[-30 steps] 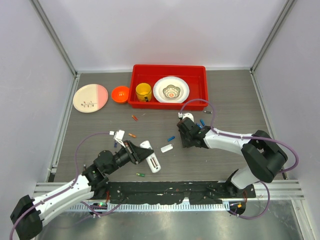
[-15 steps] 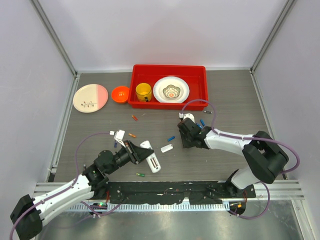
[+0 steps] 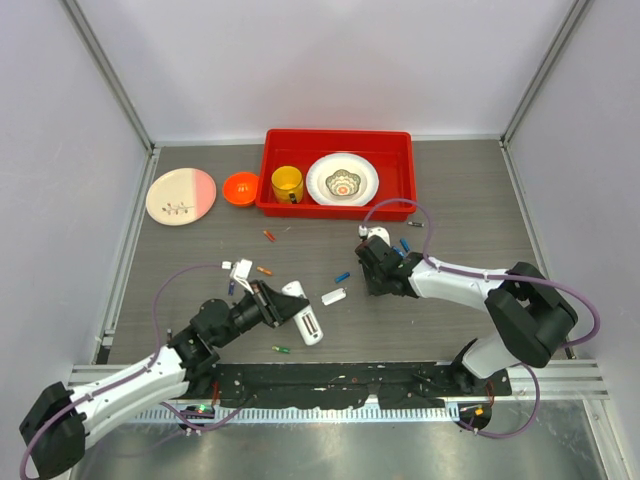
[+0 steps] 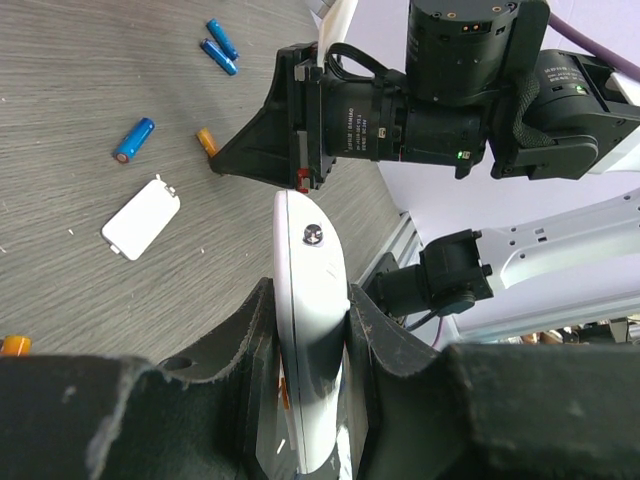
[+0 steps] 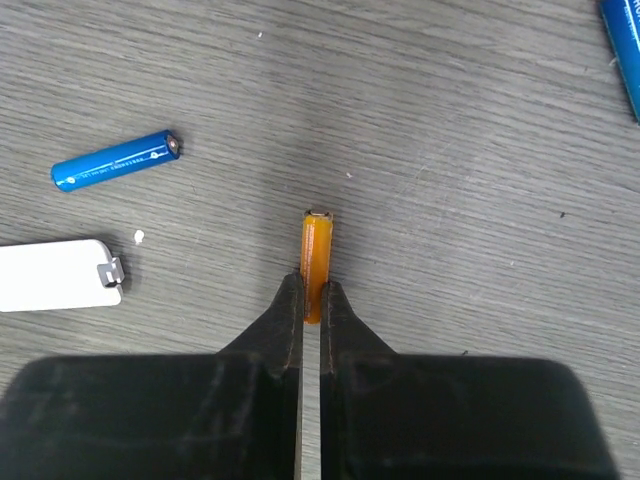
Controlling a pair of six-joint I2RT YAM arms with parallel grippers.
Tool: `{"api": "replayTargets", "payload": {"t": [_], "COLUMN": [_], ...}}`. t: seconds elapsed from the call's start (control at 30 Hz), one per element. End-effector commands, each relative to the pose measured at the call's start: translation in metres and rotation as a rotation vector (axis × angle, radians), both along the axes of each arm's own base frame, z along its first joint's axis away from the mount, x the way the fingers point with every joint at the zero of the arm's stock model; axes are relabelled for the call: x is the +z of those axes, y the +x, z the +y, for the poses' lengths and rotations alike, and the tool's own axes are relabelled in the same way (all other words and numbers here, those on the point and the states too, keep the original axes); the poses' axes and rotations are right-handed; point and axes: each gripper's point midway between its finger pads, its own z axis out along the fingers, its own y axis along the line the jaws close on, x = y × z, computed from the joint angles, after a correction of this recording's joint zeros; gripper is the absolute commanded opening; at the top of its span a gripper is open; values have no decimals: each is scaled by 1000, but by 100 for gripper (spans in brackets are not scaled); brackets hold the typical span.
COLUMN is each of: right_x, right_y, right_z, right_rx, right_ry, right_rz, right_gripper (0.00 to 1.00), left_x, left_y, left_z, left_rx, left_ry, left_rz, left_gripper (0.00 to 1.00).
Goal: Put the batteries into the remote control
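Right wrist: right tool [image 5: 314, 287] pinches orange battery [image 5: 317, 243] jutting past its tips; left tool [image 4: 310, 295] clamps remote control [image 4: 310, 245].

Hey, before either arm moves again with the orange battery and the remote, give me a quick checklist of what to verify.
1. Right gripper has its jaws shut on the orange battery: ok.
2. Grip is well seated: not ok, the jaws pinch only one end and most of the cell sticks out.
3. Orange battery is lifted off the table: not yet.
4. Left gripper has its jaws clamped on the remote control: ok.
5. Back cover is off and lying on the table: ok.
6. Open compartment faces the right arm: no, it faces up.
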Motion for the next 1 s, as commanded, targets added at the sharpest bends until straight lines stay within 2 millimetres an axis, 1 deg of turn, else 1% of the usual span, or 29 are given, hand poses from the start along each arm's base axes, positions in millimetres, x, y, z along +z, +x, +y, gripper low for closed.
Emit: {"api": "replayTargets", "payload": {"t": [0.0, 0.03, 0.07, 0.1, 0.13, 0.17, 0.2, 0.23, 0.27, 0.3, 0.33, 0.37, 0.4, 0.43, 0.47, 0.5, 0.53, 0.57, 0.6, 0.63, 0.7, 0.77, 0.87, 0.9, 0.93, 0.97], "right_x": [-4, 0, 6, 17, 32, 44, 64, 80, 91, 110, 118, 133, 138, 140, 148, 149, 150, 156, 159, 163, 173, 178, 176, 174, 173, 172], "right_y": [-17, -20, -20, -19, -22, -24, -21, -29, -35, -34, -44, -45, -50, -60, -65, -74, -84, -93, -100, -104, -111, -120, -125, -124, -125, -124], "right_z": [-7, -7, -4, 6, 9, 17, 27, 31, 38, 45, 44, 46, 46, 44, 44, 46, 46, 48, 51, 50, 53, 55, 60, 64, 65, 67], "right_rx": [-23, -27, -37, -25, -18, 2, 17, 45, 79, 107, 125, 139, 159, 171, 189, 229, 256, 282, 293, 296, 333, 372, 394, 393, 392, 391], "right_ry": [-26, -20, 3, 46, 81, 125, 175, 213, 250, 285, 291, 313, 317, 312, 327, 327, 325, 346, 355, 360, 382, 382, 395, 400, 399, 405], "right_rz": [91, 103, 106, 107, 106, 109, 95, 115, 134, 120, 149, 132, 136, 167, 169, 181, 201, 207, 213, 218, 218, 233, 261, 266, 273, 274], "right_gripper": [1, 1, 1, 1, 1, 1, 1, 1, 1, 1, 1, 1, 1, 1, 1, 1, 1, 1, 1, 1, 1, 1, 1, 1, 1, 1], "left_x": [17, 23, 24, 26, 33, 34, 37, 43, 43, 46, 48, 57, 51, 61, 64, 58, 71, 72, 69, 74, 75, 74, 70, 74, 72, 75], "left_y": [5, 7, 10, 11, 14, 18, 19, 22, 25, 27, 30, 33, 36, 37, 40, 43, 44, 46, 47, 47, 51, 52, 52, 53, 49, 48], "left_z": [-4, -6, -8, -11, -13, -16, -19, -21, -23, -25, -27, -27, -30, -31, -31, -33, -32, -33, -37, -38, -39, -42, -49, -54, -59, -60], "left_rx": [4, 6, 6, 6, 8, 11, 8, 11, 14, 16, 17, 13, 12, 7, 7, 3, 0, -3, -22, -31, -36, -49, -84, -101, -142, -152], "left_ry": [-47, -54, -51, -50, -61, -63, -71, -84, -93, -109, -119, -153, -156, -198, -219, -225, -274, -286, -286, -316, -334, -362, -395, -401, -392, -394], "left_rz": [-72, -81, -87, -91, -100, -102, -109, -116, -118, -109, -106, -124, -90, -111, -109, -78, -111, -111, -98, -99, -93, -80, -33, -37, -30, -39], "left_gripper": [0, 0, 0, 0, 0, 0, 0, 0, 0, 0, 0, 0, 0, 0, 0, 0, 0, 0, 0, 0, 0, 0, 0, 0, 0, 0]}}
